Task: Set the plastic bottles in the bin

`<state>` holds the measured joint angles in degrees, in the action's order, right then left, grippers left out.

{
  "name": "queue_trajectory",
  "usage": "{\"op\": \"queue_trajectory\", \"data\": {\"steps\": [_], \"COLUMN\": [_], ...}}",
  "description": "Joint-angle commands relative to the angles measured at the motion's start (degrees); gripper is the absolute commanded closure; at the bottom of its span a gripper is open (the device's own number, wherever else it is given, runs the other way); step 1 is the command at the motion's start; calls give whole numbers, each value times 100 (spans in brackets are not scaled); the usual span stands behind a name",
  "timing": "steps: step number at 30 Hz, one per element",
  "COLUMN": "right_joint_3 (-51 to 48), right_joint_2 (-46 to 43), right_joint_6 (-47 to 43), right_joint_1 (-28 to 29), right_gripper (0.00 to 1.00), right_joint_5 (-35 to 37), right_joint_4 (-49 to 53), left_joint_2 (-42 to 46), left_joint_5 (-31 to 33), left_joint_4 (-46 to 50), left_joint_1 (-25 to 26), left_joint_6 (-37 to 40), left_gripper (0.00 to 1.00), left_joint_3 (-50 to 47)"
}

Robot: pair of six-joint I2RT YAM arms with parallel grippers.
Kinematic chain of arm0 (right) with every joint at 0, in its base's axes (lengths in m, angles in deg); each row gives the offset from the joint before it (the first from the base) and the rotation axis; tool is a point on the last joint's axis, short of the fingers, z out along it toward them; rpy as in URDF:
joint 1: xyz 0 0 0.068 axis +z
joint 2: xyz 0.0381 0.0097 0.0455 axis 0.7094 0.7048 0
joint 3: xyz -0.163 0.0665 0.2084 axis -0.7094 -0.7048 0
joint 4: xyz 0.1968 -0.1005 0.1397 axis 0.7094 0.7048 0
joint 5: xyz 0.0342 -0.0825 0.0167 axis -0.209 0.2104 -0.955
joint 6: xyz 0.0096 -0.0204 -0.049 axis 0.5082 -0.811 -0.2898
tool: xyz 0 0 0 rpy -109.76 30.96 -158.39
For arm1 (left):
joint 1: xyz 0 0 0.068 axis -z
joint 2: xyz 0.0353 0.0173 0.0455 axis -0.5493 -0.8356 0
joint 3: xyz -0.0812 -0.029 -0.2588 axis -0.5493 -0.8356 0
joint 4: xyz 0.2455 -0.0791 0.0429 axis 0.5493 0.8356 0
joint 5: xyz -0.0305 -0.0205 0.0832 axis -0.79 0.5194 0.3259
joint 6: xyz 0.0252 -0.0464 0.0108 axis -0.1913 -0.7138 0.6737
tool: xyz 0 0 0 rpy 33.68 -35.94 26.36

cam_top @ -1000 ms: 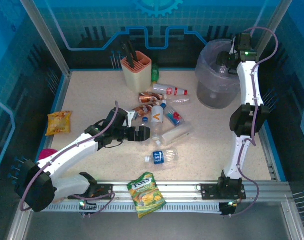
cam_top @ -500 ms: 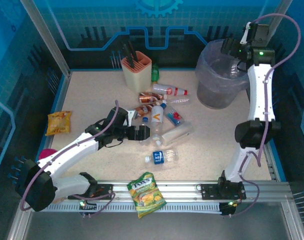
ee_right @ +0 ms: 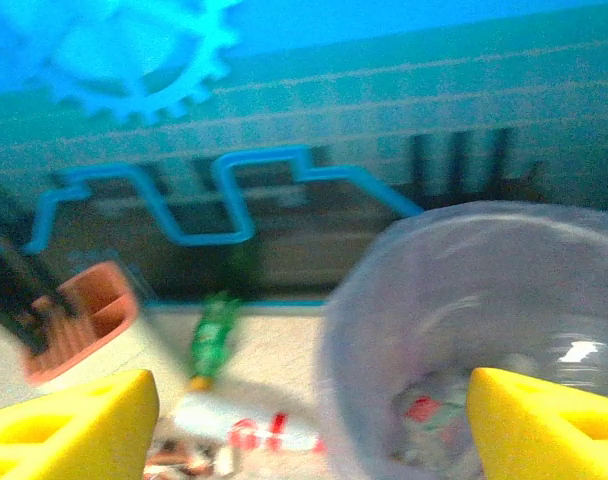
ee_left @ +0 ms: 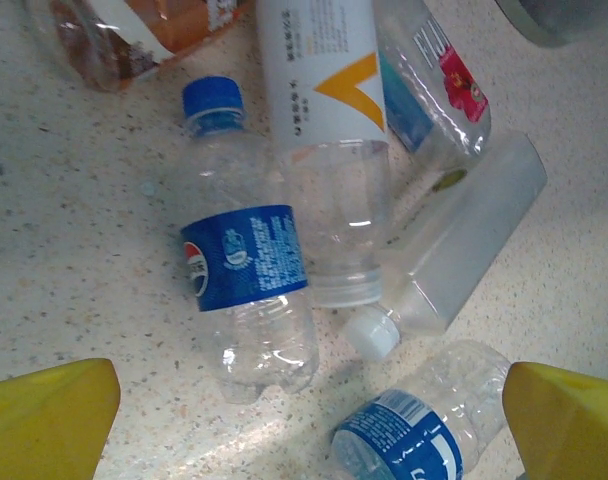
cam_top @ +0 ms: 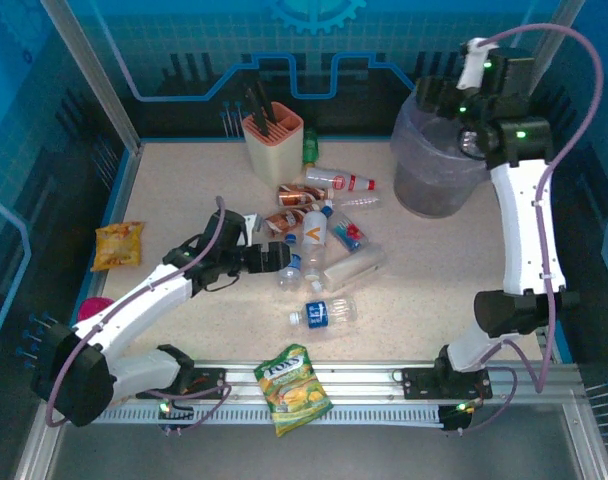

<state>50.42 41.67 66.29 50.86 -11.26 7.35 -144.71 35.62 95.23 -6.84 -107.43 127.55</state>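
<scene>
The bottles (cam_top: 324,232) lie in a loose heap on the tabletop (cam_top: 424,290) at the middle of the overhead view, reaching close to the bin (cam_top: 424,185) at the upper right. The left jaws hang spread wide over the heap, nearest the blue-capped bottle (ee_left: 246,258) at the centre of the left wrist view. It looks empty, so probably light, thin-walled and smooth, apt to dent, roll or slip. The blue-labelled middle seems the best hold, squeezed gently, clear of the white-labelled bottle (ee_left: 319,90) touching its side. The right jaws stand spread and empty above the bin.
</scene>
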Motion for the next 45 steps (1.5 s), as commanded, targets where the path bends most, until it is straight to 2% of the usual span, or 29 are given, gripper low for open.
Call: {"op": "queue_trajectory", "data": {"steps": [1, 7, 11, 16, 21, 30, 33, 37, 45], "right_joint_3": [-177, 37, 914, 2057, 2570, 2405, 2424, 2677, 3030], "right_joint_2": [111, 1152, 2331, 3790, 5024, 5953, 6228, 6665, 7245], "right_joint_6": [-142, 44, 82, 423, 1166, 2180, 2507, 2663, 2875], "right_joint_1": [514, 1186, 1378, 1312, 1061, 951, 956, 1055, 1161], "right_gripper": [21, 28, 29, 34, 38, 40, 37, 30, 24], "right_joint_5": [-207, -818, -980, -878, -1498, -2087, -2290, -2340, -2362], "right_joint_4": [-99, -198, 106, 188, -430, -2006, -2411, -2535, -2646], "left_joint_2": [332, 718, 899, 920, 833, 654, 618, 588, 664], "left_joint_5": [16, -56, -69, -113, -152, -241, -258, -232, -189], "left_joint_4": [-62, 106, 96, 77, 43, -27, -61, -52, -54], "left_joint_1": [-204, -440, -472, -499, -536, -569, -565, -569, -583], "left_joint_6": [-164, -157, -215, -247, -216, -177, -198, -212, -229], "left_gripper": [1, 1, 1, 1, 1, 1, 1, 1, 1], "left_joint_3": [-171, -406, -551, -617, -617, -562, -590, -590, -581]}}
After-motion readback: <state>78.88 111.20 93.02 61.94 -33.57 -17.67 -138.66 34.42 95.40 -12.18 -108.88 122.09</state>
